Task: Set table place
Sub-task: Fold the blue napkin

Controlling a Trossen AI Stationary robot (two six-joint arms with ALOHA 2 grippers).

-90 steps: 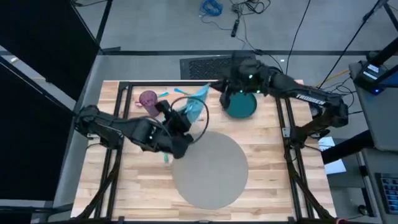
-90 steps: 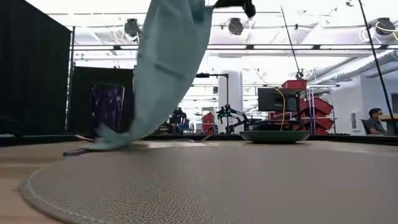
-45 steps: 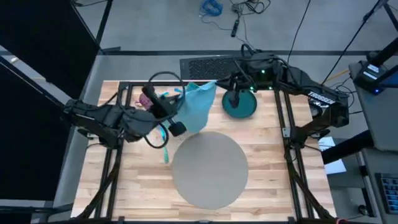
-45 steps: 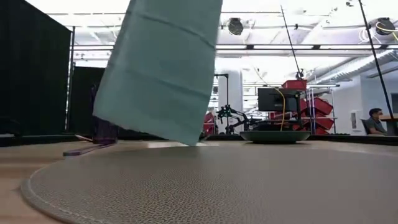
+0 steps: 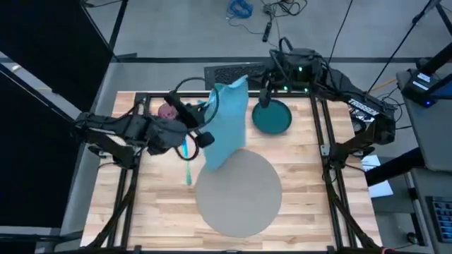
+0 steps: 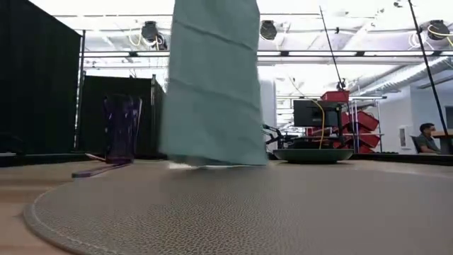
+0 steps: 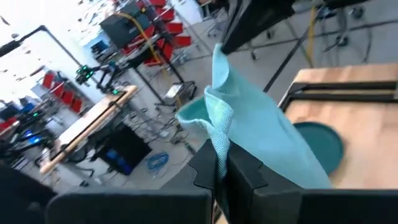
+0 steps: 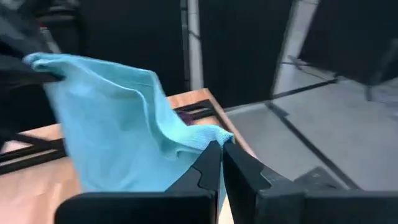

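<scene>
Both hands are clamped on the light blue cloth (image 5: 227, 123), left hand (image 5: 206, 138) and right hand (image 5: 265, 95), stretching it between them above the tabletop (image 5: 304, 197); the grey placemat (image 5: 239, 192) lies just below.

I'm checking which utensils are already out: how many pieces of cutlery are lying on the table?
2 that I can make out: a teal one beside the left gripper, and another just off the placemat's left edge. The hanging cloth may hide more.

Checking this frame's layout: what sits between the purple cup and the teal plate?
In the high view, the light blue cloth hangs between purple cup and teal plate, held up by left gripper and right gripper.
</scene>
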